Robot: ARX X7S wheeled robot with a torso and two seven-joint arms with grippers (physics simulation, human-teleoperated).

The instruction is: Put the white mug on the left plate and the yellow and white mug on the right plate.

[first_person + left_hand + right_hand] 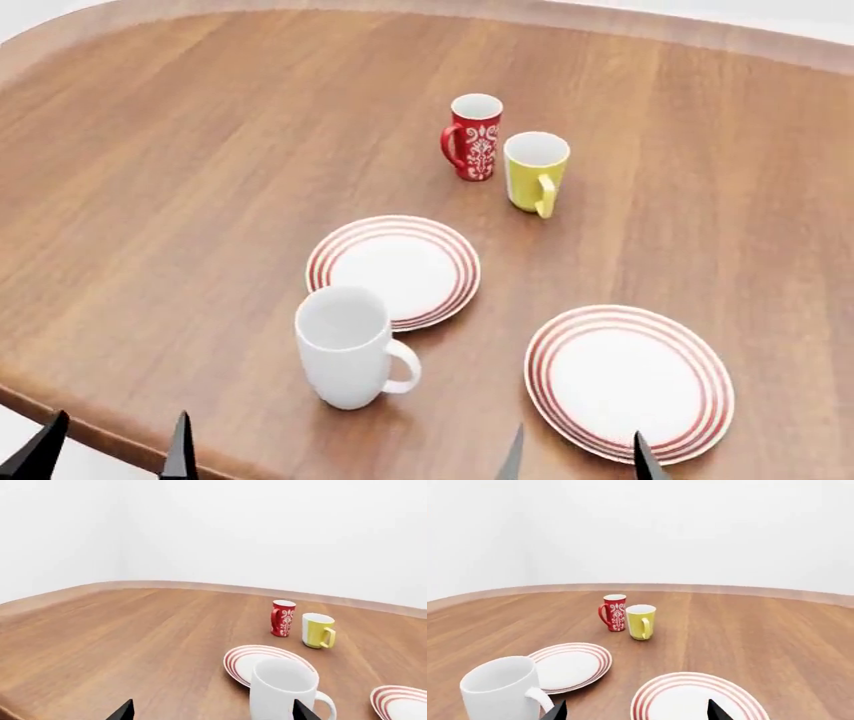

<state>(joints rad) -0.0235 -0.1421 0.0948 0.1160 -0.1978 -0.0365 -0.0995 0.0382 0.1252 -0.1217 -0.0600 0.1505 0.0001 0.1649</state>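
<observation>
White mug (347, 345) upright on table (160, 200), just beside left plate (394, 270), handle toward right plate (627, 382). Left gripper (114, 450) nearer, mug ahead and to its right. Both left and right gripper (574, 458) spread wide, empty.

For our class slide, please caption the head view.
White mug stands beside the left plate; both plates bare, yellow and white mug beyond.

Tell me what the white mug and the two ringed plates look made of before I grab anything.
The white mug looks like glazed ceramic: smooth, glossy, thick-walled. The left plate and right plate look ceramic too, white with thin red rings, though a render can't confirm that.
</observation>
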